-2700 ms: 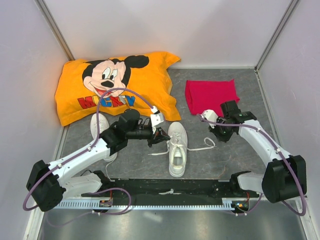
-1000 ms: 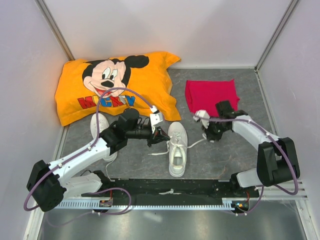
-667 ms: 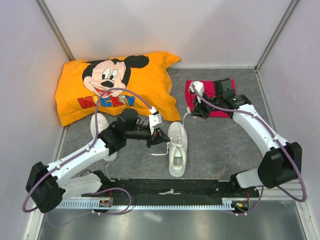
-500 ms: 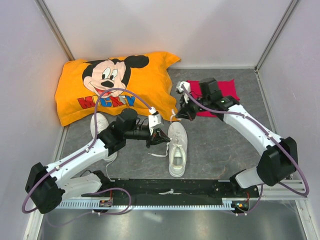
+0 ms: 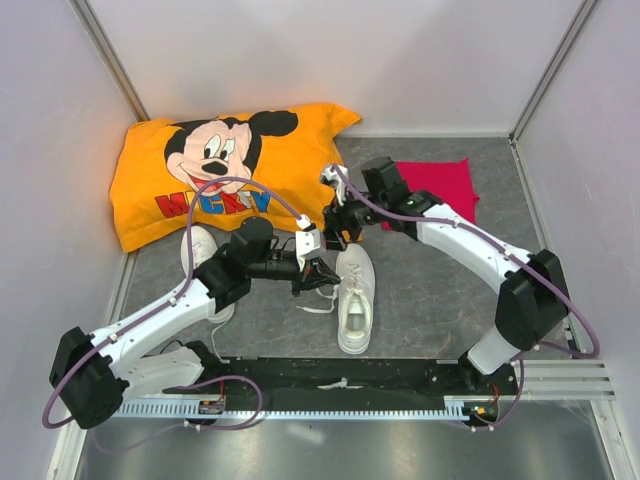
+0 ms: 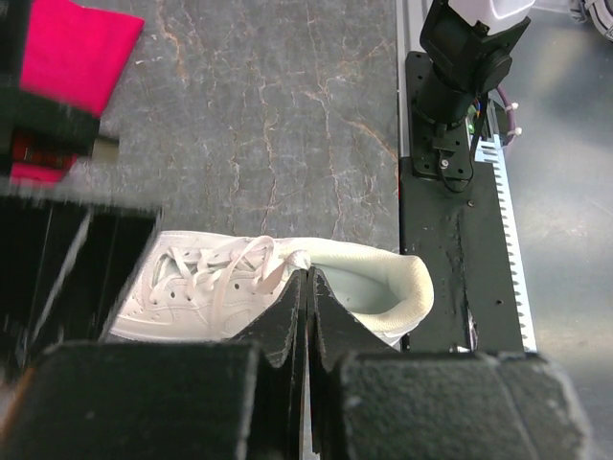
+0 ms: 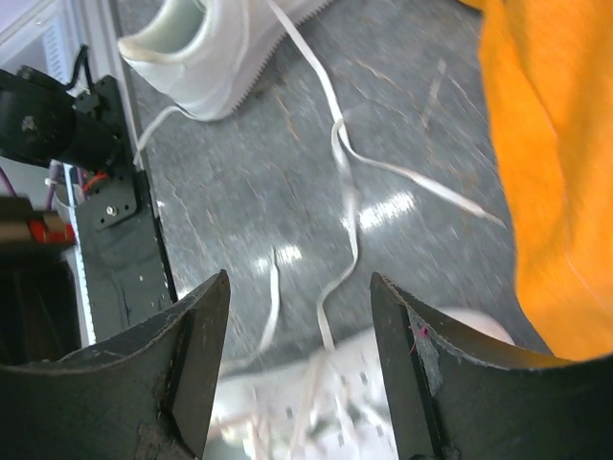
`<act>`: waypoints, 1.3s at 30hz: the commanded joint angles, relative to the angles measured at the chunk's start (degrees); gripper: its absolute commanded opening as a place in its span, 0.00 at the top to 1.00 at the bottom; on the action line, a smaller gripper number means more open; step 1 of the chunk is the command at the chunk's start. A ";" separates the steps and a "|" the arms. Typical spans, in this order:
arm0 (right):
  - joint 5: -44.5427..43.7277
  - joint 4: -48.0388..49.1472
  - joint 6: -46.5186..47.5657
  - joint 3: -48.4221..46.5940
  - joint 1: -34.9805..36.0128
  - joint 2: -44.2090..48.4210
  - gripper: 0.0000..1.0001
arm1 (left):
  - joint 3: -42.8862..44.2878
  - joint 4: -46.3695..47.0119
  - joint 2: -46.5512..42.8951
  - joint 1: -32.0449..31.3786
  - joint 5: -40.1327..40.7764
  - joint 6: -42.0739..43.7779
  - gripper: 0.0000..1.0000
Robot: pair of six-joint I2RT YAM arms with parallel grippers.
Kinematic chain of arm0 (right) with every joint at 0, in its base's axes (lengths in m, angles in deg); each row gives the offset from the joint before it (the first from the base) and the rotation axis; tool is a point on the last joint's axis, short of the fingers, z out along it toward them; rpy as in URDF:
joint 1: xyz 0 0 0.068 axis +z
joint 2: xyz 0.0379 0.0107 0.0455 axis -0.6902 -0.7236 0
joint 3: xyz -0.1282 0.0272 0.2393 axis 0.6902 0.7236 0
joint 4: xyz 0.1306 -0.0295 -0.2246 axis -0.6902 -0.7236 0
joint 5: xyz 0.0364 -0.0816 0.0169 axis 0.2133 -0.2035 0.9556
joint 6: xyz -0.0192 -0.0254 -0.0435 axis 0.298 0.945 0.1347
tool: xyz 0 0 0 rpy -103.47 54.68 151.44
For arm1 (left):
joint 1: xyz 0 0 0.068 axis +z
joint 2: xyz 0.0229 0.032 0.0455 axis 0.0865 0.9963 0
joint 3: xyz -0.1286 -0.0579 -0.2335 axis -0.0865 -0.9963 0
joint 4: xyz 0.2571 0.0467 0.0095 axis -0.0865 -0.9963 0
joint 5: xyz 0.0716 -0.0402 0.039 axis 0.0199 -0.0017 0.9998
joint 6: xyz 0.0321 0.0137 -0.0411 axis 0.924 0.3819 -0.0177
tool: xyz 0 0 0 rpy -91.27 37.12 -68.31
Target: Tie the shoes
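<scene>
right claw (image 7: 299, 287) swung across shoe (image 5: 355, 300), jaws now apart | lace (image 7: 326, 101) lies loose on counter (image 5: 430, 300) | left claw (image 6: 306, 287) stays shut | judgement: lace released, knot pending

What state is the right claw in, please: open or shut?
Open. In the right wrist view the fingers of the right claw stand well apart, with bare floor and a loose white lace showing between them.
</scene>
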 commanded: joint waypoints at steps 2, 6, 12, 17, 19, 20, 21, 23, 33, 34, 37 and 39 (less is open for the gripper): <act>4.43 -12.31 6.72 0.23 -5.74 9.00 0.32 | -1.43 3.87 -1.51 0.38 0.62 0.54 0.99; 10.41 -17.95 7.96 3.55 -7.07 12.79 0.32 | -1.35 4.49 -0.99 0.46 0.80 0.63 0.98; 15.52 -17.60 5.59 7.43 -6.02 15.34 0.32 | -1.17 4.75 -0.20 0.46 0.80 1.15 0.98; 18.15 -16.99 4.09 8.49 -4.70 15.08 0.35 | -1.08 4.93 0.33 0.46 0.89 1.24 0.98; 18.33 -16.20 3.39 9.02 -4.43 14.99 0.36 | -1.08 4.93 0.60 0.46 0.89 1.24 0.98; 18.59 -16.11 3.30 9.11 -4.43 14.82 0.36 | -1.08 5.19 0.86 0.46 0.80 1.33 0.98; 18.51 -15.68 3.04 9.37 -4.35 14.73 0.37 | -1.08 5.28 1.12 0.46 0.71 1.16 0.98; 18.59 -15.23 2.86 9.72 -4.17 14.12 0.40 | -0.91 5.72 1.56 0.46 0.62 1.15 0.98; 17.01 -11.01 -0.22 11.30 -3.11 12.36 0.56 | -0.90 5.90 1.56 0.46 0.27 1.07 0.98; 17.01 -11.01 -0.30 11.13 -3.11 12.27 0.59 | -0.91 5.90 1.48 0.46 0.10 1.15 0.98; 17.01 -10.31 -0.74 11.04 -3.11 12.44 0.79 | -1.26 5.90 1.56 0.46 -0.25 1.33 0.98; 16.66 -9.87 -0.83 11.22 -3.11 12.70 0.95 | -1.70 5.46 1.48 0.46 -0.26 1.85 0.99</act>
